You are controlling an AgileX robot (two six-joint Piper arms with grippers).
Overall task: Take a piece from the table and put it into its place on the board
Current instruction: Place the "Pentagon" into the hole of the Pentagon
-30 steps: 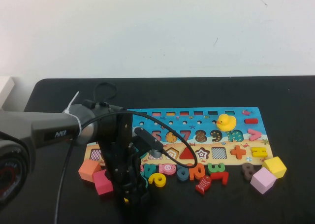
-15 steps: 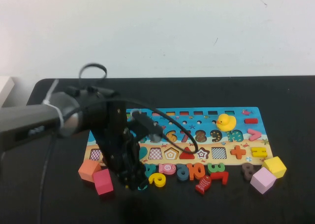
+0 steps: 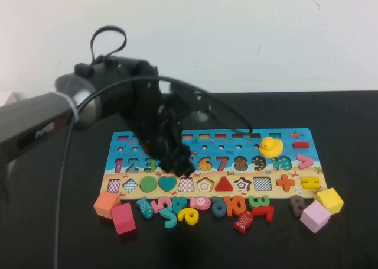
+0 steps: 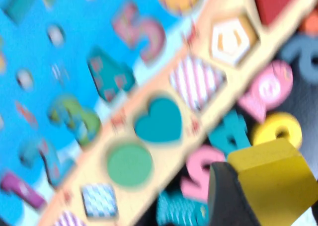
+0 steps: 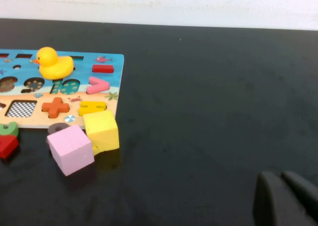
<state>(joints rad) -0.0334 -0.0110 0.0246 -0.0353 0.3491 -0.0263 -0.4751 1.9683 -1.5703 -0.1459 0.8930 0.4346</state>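
The blue puzzle board [image 3: 307, 172] lies on the black table; it also shows in the left wrist view [image 4: 74, 47]. My left gripper [image 3: 177, 159] hangs over the board's left-middle. In the left wrist view, it [image 4: 271, 196] is shut on a yellow block [image 4: 268, 169], above the loose pieces by the board's front edge, near the teal heart [image 4: 160, 120] and green circle [image 4: 129, 162]. My right gripper [image 5: 285, 193] is shut and empty over bare table to the right of the board; it is out of the high view.
Loose numbers and a fish [image 3: 201, 207] lie along the board's front edge. An orange cube [image 3: 107, 204] and magenta cube [image 3: 123, 217] sit front left. A yellow cube [image 3: 329, 200] and pink cube [image 3: 315, 216] sit front right. A yellow duck [image 3: 271, 146] stands on the board.
My left arm has risen from the table's front edge and swung back over the board. The right arm has not visibly moved.
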